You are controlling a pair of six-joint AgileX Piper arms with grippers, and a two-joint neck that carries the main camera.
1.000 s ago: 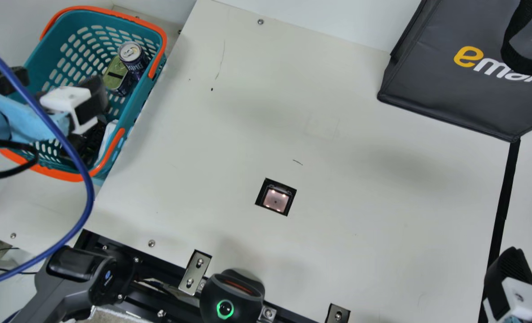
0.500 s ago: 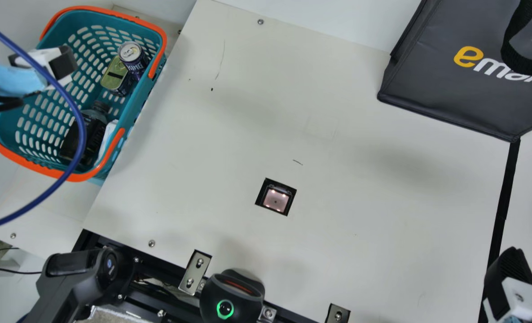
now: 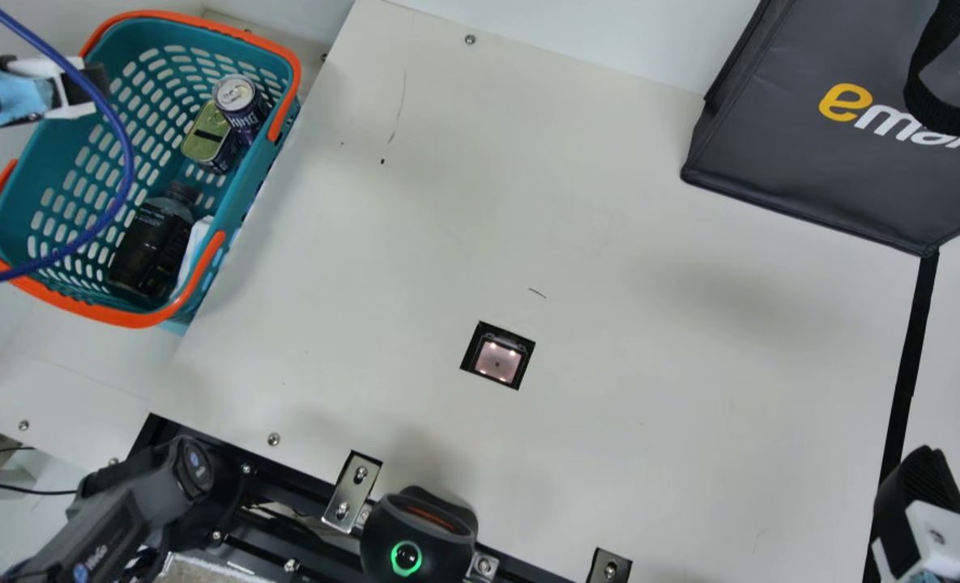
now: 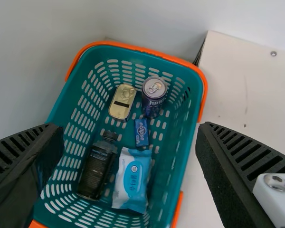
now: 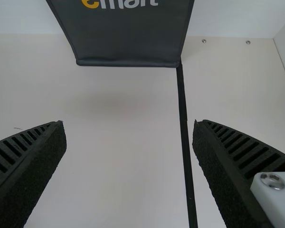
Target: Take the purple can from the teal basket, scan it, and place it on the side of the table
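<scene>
In the main view the teal basket (image 3: 42,174) is at the upper left, and my left gripper (image 3: 95,79) is over its far-left rim. The purple can (image 3: 241,104) stands inside near the basket's corner beside a flat tin. At the lower right edge is my right gripper (image 3: 921,486). In the left wrist view the can (image 4: 153,97) stands upright in the basket (image 4: 190,123), and my left gripper (image 4: 129,130) is open above with nothing between its fingers. My right gripper (image 5: 129,128) is open and empty over the table in the right wrist view.
The basket also holds a flat gold tin (image 4: 122,101), a small blue pack (image 4: 141,132), a dark bottle (image 4: 97,166) and a blue-white packet (image 4: 133,178). A scanner window (image 3: 497,359) is set in the table. A dark bag (image 3: 820,154) stands at the upper right.
My left arm has drawn back toward the upper left, from over the basket's middle to its outer side, uncovering the bottle. My right gripper has stayed still.
</scene>
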